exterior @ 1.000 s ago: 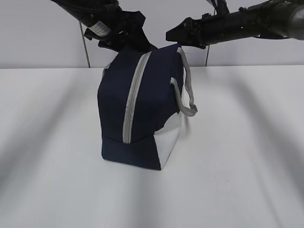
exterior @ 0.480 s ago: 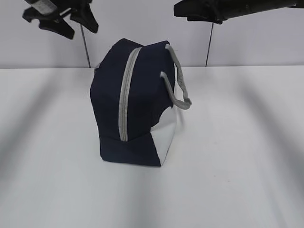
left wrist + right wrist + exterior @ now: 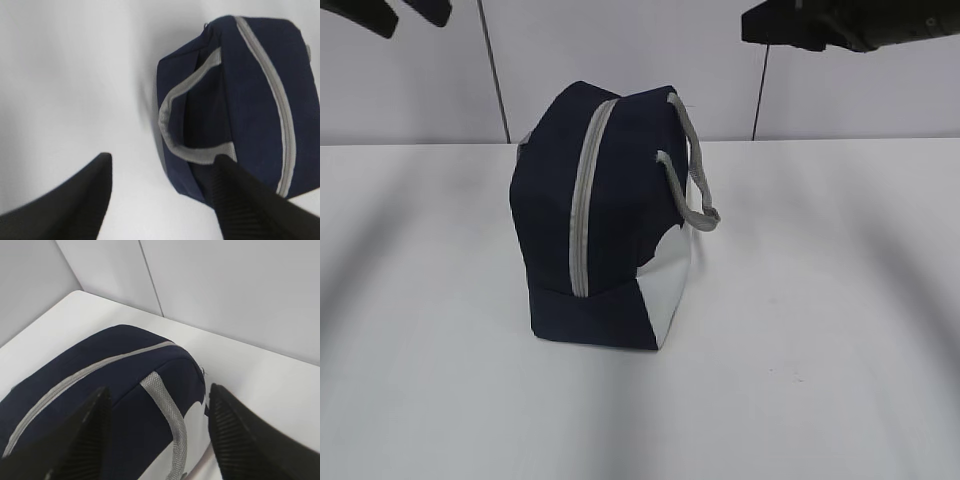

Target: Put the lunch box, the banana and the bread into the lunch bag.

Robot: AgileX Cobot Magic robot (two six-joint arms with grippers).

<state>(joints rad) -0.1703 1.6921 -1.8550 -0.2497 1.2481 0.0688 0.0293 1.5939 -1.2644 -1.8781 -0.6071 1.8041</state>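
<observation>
The navy-blue lunch bag [image 3: 610,220] stands on the white table [image 3: 820,350] with its grey zipper strip [image 3: 582,210] running over the top, drawn together along the length that shows. A grey strap handle [image 3: 695,170] hangs on its right side. My left gripper [image 3: 402,18] is high at the upper left, well clear of the bag. In the left wrist view it [image 3: 162,165] is open and empty, the bag [image 3: 250,100] lying off to its right. My right gripper [image 3: 159,390] is open high to the right of the bag [image 3: 100,405], holding nothing. The lunch box, banana and bread are out of view.
A pale wall with vertical seams [image 3: 495,70] stands behind the table. The right arm [image 3: 850,22] reaches in along the top right of the exterior view.
Both grippers have left the top of the bag: the left rose and swung out to the upper left, the right drew back to the right. The bag shifted slightly left and now stands still.
</observation>
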